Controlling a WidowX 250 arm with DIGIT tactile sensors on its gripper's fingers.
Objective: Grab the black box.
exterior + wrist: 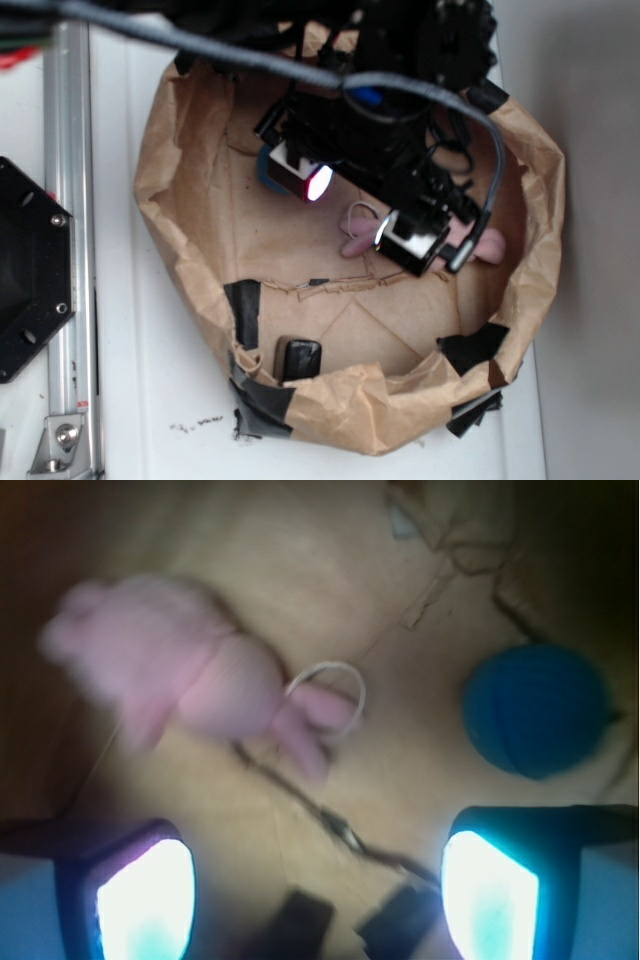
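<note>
In the exterior view, the black box lies flat on the floor of the brown paper tub, close against its near wall. My gripper hangs over the middle of the tub, well above and behind the box, open with nothing between its lit fingers. In the wrist view the gripper is open over bare paper. Two blurred dark shapes sit at the lower edge there, and I cannot tell which is the box.
A pink plush toy and a blue ball lie on the tub floor beyond the fingers. Black tape patches mark the crumpled tub wall. A black hexagonal plate and a metal rail stand at the left.
</note>
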